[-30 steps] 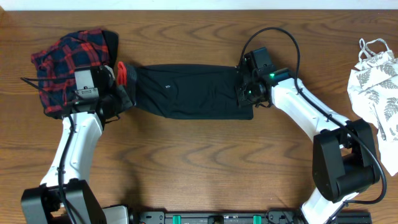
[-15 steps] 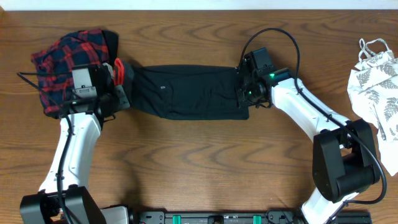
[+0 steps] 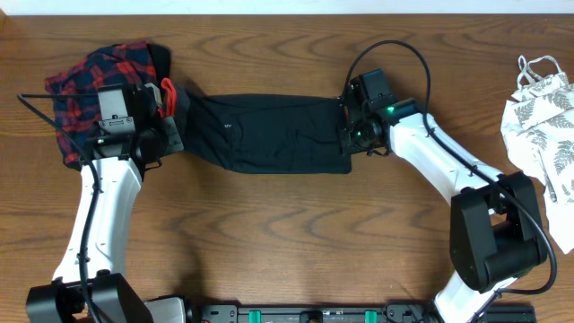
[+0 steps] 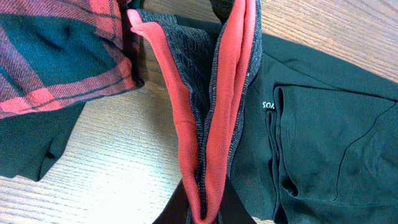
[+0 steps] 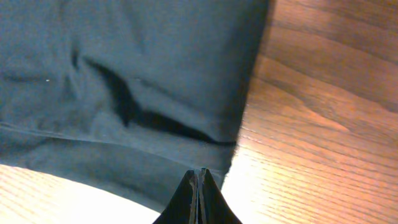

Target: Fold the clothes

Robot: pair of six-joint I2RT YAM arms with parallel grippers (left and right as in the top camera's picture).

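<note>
Leggings lie stretched flat mid-table. My left pincer pinches their waistband and my right pincer is clamped on the right end. Next, I judge, comes carrying one end over the other.

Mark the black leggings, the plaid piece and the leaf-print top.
black leggings (image 3: 278, 135): overhead view, middle of the folded legs.
plaid piece (image 3: 112, 65): overhead view, upper part.
leaf-print top (image 3: 543, 135): overhead view, centre of the fabric.

black leggings: 1 pair | plaid garment: 1 | white leaf-print top: 1 | robot arms: 2, left arm, right arm | grippers: 2, left gripper, right gripper | desk: 1
</note>
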